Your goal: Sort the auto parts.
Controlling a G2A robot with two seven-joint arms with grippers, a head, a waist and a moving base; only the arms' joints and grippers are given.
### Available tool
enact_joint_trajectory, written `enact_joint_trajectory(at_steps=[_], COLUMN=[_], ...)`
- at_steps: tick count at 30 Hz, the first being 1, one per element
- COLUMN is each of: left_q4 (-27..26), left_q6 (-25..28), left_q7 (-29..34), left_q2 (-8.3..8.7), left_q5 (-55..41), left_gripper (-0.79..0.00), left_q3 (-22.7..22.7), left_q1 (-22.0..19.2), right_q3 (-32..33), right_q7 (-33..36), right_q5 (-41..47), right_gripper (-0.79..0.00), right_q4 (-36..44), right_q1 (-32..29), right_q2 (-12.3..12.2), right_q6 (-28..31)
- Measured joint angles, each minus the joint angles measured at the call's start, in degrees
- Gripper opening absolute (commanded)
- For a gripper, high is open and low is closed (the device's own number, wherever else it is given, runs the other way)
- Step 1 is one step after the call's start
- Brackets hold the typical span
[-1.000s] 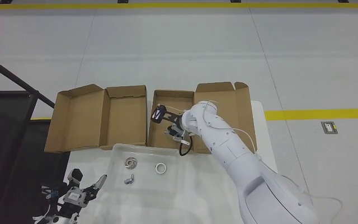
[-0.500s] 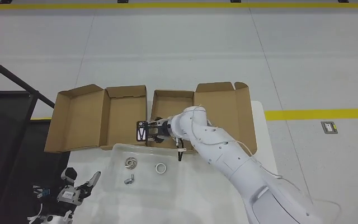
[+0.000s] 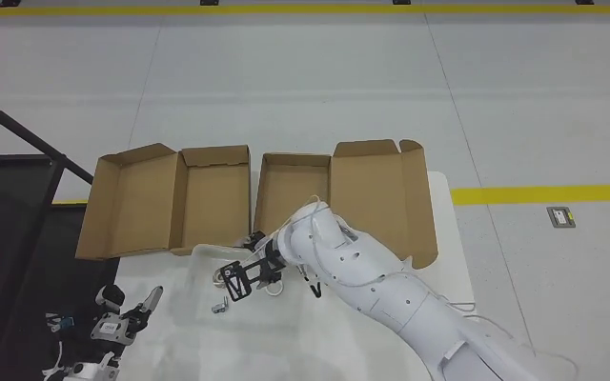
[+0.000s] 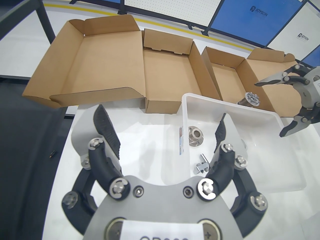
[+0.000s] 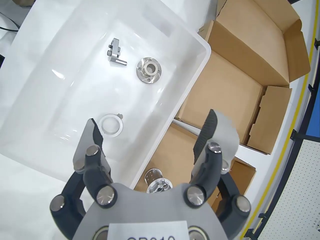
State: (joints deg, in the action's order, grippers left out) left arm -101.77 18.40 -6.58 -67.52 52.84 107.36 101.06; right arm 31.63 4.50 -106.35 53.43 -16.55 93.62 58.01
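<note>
Top view, R arm: R end effector [image 3: 235, 279] raised above white bin [image 3: 195, 255], near wall facing the boxes; fingers spread wide, nothing held.
R wrist view, parts: ring [image 5: 111, 125] just beside one pad; flanged hub [image 5: 148, 70] and small bracket [image 5: 115, 52] farther off. All loose on bin floor, apart from each other.
Boxes: one finned metal part [image 5: 158, 179] lying in right box [image 4: 225, 76]; left box [image 4: 165, 71] just beside it.
L arm: L end effector [image 4: 162, 116] raised over near-left corner of surface [image 4: 140, 136], also spread, empty.
Risk 1: pads look to straddle bin wall, so prob. clips rim or tips bin if lowered w/o shifting inward.
Risk 2: ring thin & flat on smooth plastic; likely skids or flips out of pinch unless pads close square across it.
Risk 3: bin looks light, not fixed; may slide vs. boxes if nudged.
Risk 4: wrong box for part type. No marking seen, sort rule can't be told.
</note>
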Motion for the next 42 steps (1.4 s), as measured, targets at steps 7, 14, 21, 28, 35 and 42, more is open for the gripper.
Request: enact_joint_trajectory(at_steps=[7,14,21,28,35,42], left_q4=[0.0,-0.01,1.23,0.85,0.74,0.81], left_q6=[0.05,-0.29,-1.83,-2.51,-2.44,-1.96], left_q7=[-0.04,0.04,2.25,4.55,5.23,5.39], left_q2=[0.0,-0.04,-0.17,-0.21,-0.28,-0.32], left_q5=[0.03,-0.31,-6.39,-8.12,-7.99,-7.57], left_gripper=[0.0,0.0,0.0,0.0,0.0,0.0], left_q3=[-0.01,0.01,1.85,2.37,2.32,2.31], left_q1=[0.01,-0.26,-1.52,-2.1,-2.15,-2.24], right_q3=[0.01,-1.85,-6.58,-13.5,-18.47,-21.93], right_q7=[-0.04,2.24,4.44,5.35,15.16,26.49], right_q5=[0.02,-3.13,-4.88,-2.47,9.19,22.64], right_gripper=[0.0,0.0,-0.108,-0.212,-0.317,-0.4], right_q4=[-0.03,4.82,9.66,6.12,-1.08,-8.03], right_q1=[0.02,-1.9,-2.2,0.82,4.0,6.26], right_q2=[0.01,0.01,0.26,0.98,3.94,7.93], right_q6=[-0.01,-0.8,0.0,-0.01,-0.01,-0.01])
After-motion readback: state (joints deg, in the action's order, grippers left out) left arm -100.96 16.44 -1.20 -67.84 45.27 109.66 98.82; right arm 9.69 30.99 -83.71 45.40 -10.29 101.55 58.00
